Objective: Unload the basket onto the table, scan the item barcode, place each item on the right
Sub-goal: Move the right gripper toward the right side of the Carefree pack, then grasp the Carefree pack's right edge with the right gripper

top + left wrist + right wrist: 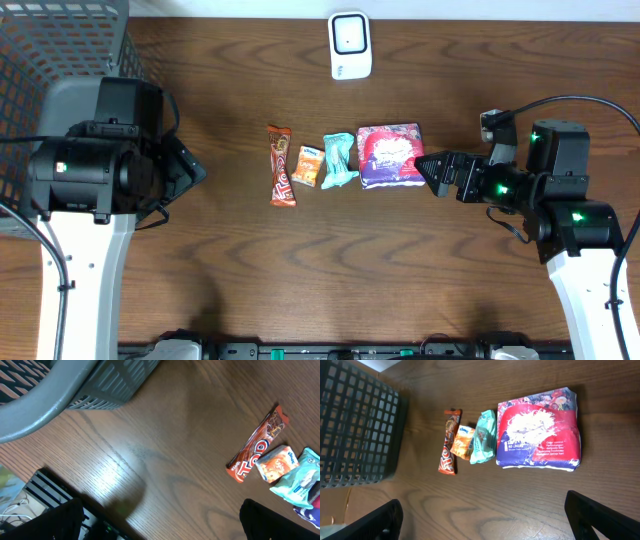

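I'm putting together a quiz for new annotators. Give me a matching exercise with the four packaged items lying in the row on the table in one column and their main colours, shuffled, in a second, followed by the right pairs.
Column one:
1. candy bar
2. small packet
3. tissue pack
4. large pack

Column two:
a. teal
b. purple and red
c. orange
d. reddish brown

Pairs: 1-d, 2-c, 3-a, 4-b.
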`<state>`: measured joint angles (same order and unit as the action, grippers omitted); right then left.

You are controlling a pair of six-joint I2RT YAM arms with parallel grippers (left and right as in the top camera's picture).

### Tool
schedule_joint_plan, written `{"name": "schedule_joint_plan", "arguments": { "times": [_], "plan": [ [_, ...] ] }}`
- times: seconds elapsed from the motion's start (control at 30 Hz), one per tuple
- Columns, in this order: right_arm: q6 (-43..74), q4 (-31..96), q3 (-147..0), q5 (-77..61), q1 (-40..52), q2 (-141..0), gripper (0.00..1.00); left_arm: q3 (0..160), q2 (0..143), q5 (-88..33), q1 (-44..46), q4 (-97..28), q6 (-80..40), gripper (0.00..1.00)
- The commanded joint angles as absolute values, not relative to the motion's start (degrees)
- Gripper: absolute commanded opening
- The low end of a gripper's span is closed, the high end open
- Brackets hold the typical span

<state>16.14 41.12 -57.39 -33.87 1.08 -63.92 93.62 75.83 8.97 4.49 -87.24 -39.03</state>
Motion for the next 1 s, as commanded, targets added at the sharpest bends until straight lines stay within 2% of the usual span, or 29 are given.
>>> {"name": "schedule_joint_plan", "arguments": {
  "times": [0.0, 0.97],
  "plan": [
    [16.71, 41.32, -58.48, -33.69, 0.84, -63.99, 0.99, 93.56, 75.13, 9.69, 4.19, -87.59, -39.55, 0.99],
    [15.94, 42.41, -58.39, -25.36, 0.84, -66.35, 0.99, 93.56, 75.13, 9.69, 4.19, -87.59, -39.55, 0.99]
  ]
}}
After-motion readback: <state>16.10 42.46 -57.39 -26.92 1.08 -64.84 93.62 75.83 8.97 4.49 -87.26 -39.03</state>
